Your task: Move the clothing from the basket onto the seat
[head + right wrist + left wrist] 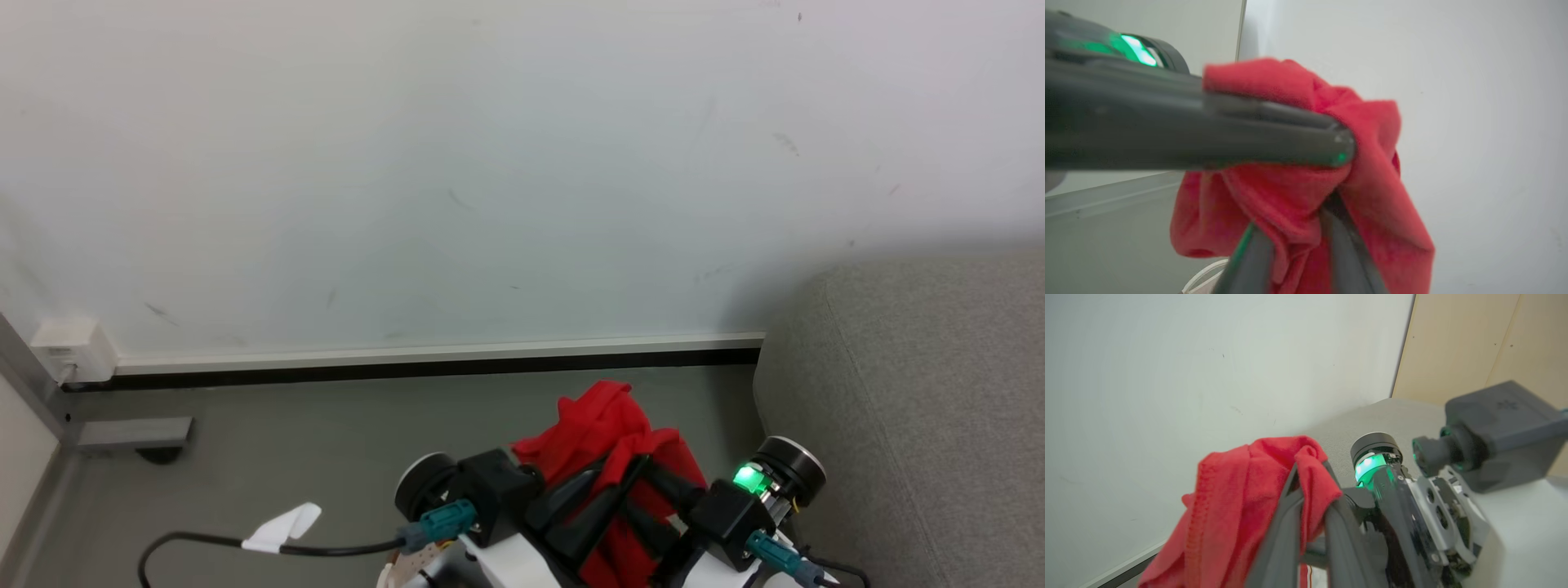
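Observation:
A bunch of bright red clothing (608, 425) hangs above the grey floor at the bottom centre of the head view, held between both grippers. My left gripper (624, 467) reaches in from the left and is shut on the fabric; its own view shows the red cloth (1241, 506) draped over the shut left gripper (1310, 469). My right gripper (647, 490) comes in from the right, crossing the left one, and the right wrist view has this right gripper (1327, 206) pinching the red cloth (1380, 196). The light-grey seat (922, 408) stands just to the right. The basket is mostly out of view.
A pale wall with a white-and-black baseboard (441, 363) closes off the far side. A white socket box (73, 347) and a grey bracket (135, 433) sit at the left corner. A black cable with a white tag (286, 523) hangs above the floor at lower left.

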Controlling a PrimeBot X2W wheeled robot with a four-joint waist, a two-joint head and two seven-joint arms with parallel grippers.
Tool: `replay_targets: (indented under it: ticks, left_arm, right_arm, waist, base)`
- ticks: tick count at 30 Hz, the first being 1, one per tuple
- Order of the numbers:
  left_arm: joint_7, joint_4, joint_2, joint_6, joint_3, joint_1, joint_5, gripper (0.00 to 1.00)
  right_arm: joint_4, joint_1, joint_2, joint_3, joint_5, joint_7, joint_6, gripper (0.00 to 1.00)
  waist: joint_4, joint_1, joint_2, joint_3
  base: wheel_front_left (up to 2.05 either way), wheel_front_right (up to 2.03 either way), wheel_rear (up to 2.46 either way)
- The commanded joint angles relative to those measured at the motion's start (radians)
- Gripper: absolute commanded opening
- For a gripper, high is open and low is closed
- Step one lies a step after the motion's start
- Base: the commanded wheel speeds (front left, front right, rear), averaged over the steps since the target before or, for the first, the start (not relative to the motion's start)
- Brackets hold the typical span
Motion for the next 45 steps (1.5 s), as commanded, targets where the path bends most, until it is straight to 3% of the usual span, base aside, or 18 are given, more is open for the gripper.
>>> replay_targets:
  ticks: [1,7,9,10,11,18,33,45]
  left_arm:
    - [0.001,-0.006,-0.001,-0.003,-0.001,0.012,-0.004,0.00]
    - [-0.004,0.004,0.014,0.012,0.007,0.020,-0.008,0.00]
    - [-0.011,0.007,0.019,0.017,0.012,0.021,-0.007,0.40]
    - [-0.017,0.010,0.022,0.020,0.014,0.022,-0.005,0.65]
    - [-0.020,0.012,0.024,0.022,0.017,0.023,-0.002,0.98]
    - [-0.074,0.053,0.038,0.041,0.014,0.027,0.044,1.00]
    - [-0.183,0.163,0.007,0.048,-0.007,0.007,0.057,1.00]
    - [-0.183,0.178,0.012,0.044,-0.017,-0.031,0.061,1.00]
  right_arm:
    - [0.006,-0.001,0.004,-0.008,0.006,-0.006,-0.002,0.00]
    - [-0.003,0.006,-0.001,-0.036,0.015,-0.012,-0.002,0.00]
    - [-0.008,0.011,-0.005,-0.046,0.021,-0.012,-0.002,0.00]
    - [-0.012,0.013,-0.008,-0.053,0.024,-0.013,-0.002,0.00]
    - [-0.016,0.014,-0.011,-0.057,0.025,-0.012,-0.002,0.00]
    - [-0.057,0.030,-0.043,-0.107,0.034,0.001,-0.002,0.00]
    - [-0.199,0.098,-0.130,-0.285,0.004,0.054,-0.003,0.00]
    - [-0.267,0.132,-0.132,-0.394,-0.027,0.071,-0.003,0.00]
  waist:
    - [-0.001,-0.0001,-0.0001,0.001]
    - [-0.013,-0.0001,-0.0001,0.006]
    - [-0.020,-0.0001,-0.0001,0.007]
    - [-0.024,-0.0001,-0.0001,0.008]
    - [-0.029,-0.0001,-0.0001,0.009]
    - [-0.082,-0.0001,-0.0001,0.026]
    - [-0.269,-0.0001,-0.0001,0.079]
    - [-0.302,-0.0001,-0.0001,0.135]
  base:
    - [0.00,0.00,0.00]
    - [0.00,0.00,0.00]
    - [0.00,0.00,0.00]
    - [0.00,0.00,0.00]
    - [0.00,0.00,0.00]
    - [0.00,0.00,0.00]
    - [0.00,0.00,0.00]
    - [0.00,0.00,0.00]
